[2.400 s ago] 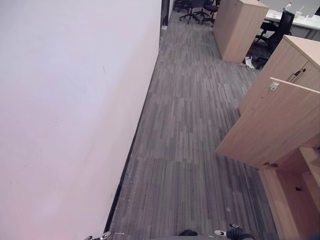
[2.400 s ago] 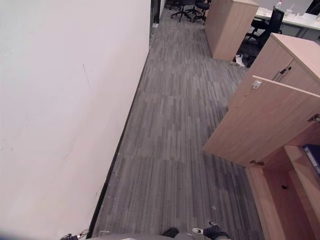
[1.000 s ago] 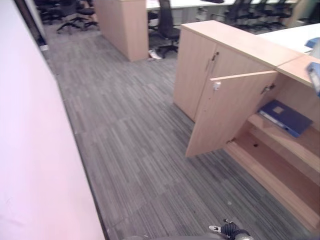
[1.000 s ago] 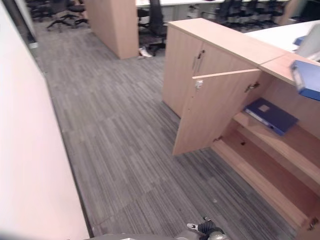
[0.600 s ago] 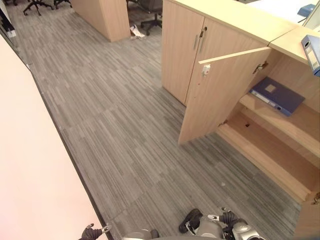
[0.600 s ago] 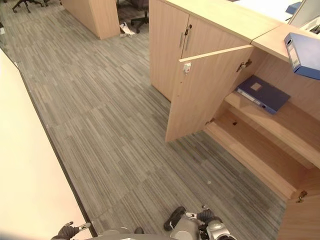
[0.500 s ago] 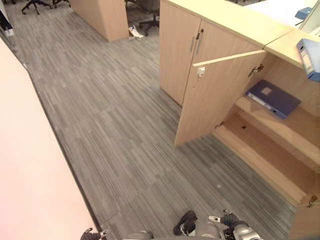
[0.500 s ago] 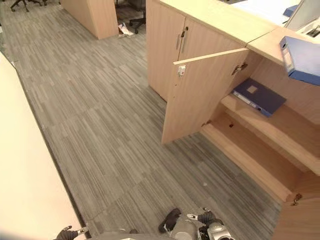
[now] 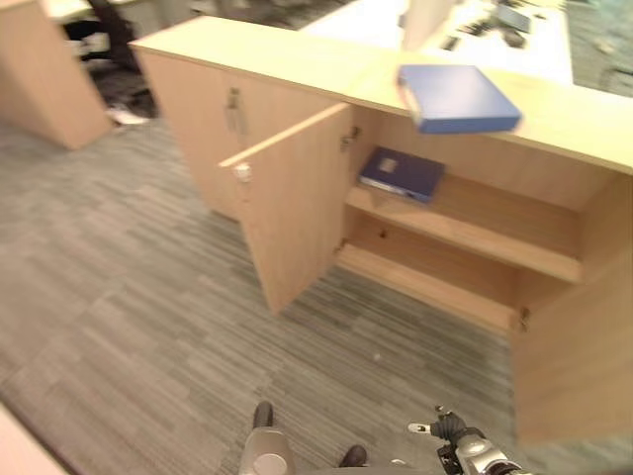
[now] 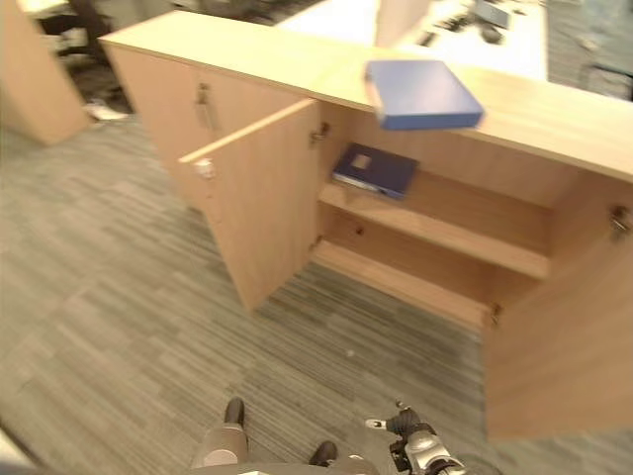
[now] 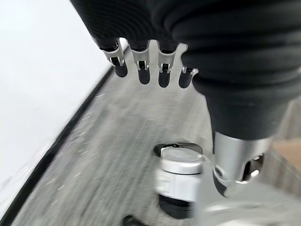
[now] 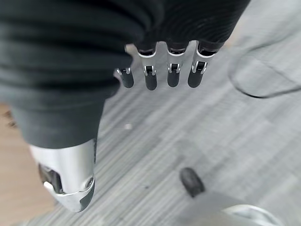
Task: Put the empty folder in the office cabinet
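We are facing the open office cabinet (image 9: pixel 465 247); one blue folder (image 9: pixel 458 97) is lying on its top, another folder (image 9: pixel 402 173) on the upper shelf. Our left hand (image 11: pixel 146 66) and right hand (image 12: pixel 164 70) are hanging relaxed, holding nothing, so the grasp and placing remain.

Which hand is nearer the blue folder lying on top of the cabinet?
Right, probably. The right hand hangs low, below the blue folder on the cabinet; the left hand hangs over floor by the wall.
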